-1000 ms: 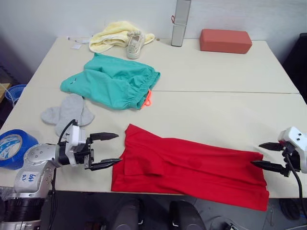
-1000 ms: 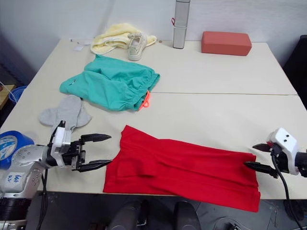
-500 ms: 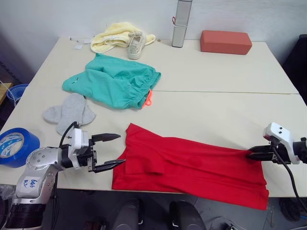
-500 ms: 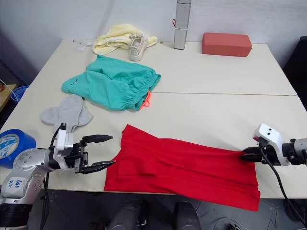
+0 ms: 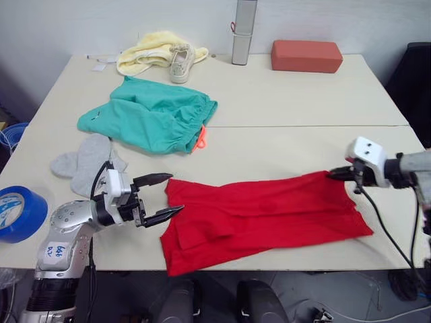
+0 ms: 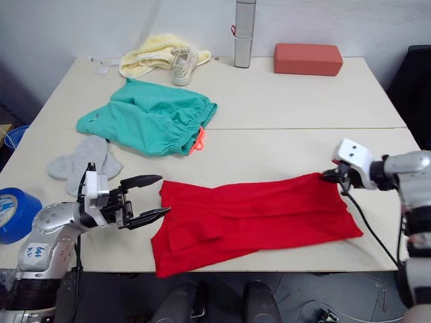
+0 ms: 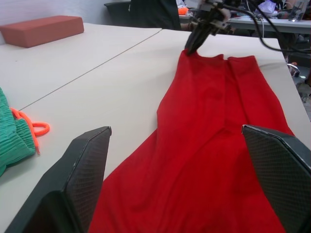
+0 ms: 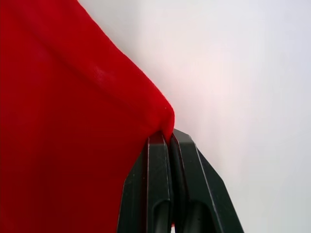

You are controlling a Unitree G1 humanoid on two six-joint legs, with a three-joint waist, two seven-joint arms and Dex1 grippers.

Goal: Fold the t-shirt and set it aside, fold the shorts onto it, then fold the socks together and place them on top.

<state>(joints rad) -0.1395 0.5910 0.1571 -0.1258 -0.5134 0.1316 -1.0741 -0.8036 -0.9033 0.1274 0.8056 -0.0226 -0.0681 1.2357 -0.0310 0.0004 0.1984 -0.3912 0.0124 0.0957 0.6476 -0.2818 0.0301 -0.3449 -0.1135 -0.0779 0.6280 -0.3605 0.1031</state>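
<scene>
Visibly one t-shirt, one shorts, two socks.

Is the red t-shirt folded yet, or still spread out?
Partly folded: the t-shirt lies as a long doubled band on the table, not a compact stack. The right gripper pinches one corner; the left gripper is open beside it.

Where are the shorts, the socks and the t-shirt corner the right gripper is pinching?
shorts (image 5: 151, 121): left eye view, middle of the teal fabric.
socks (image 5: 84, 160): left eye view, middle of the grey pair.
t-shirt (image 8: 160, 114): right wrist view, pinched corner just above the right gripper (image 8: 170, 141), which is shut on it.
</scene>
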